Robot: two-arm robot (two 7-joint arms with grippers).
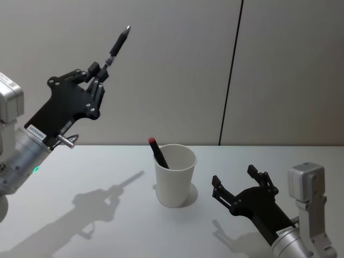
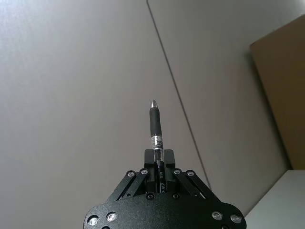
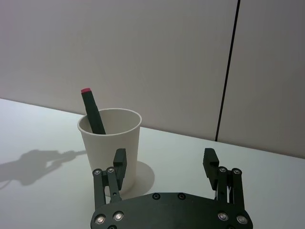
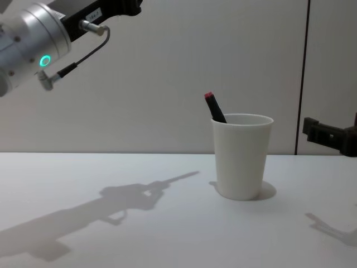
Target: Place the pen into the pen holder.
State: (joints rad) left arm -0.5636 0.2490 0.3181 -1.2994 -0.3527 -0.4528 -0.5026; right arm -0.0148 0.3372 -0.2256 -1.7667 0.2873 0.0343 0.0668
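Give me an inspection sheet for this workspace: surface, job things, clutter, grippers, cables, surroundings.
Surface: white table, arm shadows on it.
Job's things: pen held high above the table, tip up; pen holder upright on the table, a red-tipped black pen leaning inside.
Clutter: nothing seen.
Grippers: left gripper raised, fingers shut on the pen; right gripper low beside the pen holder, fingers open.
Cables: thin black cable looped at the left wrist.
Surroundings: grey wall panels with a dark seam; brown board.

The left hand (image 2: 158,162) clamps a black pen (image 2: 154,121) — silver tip toward the wall (image 2: 71,95).
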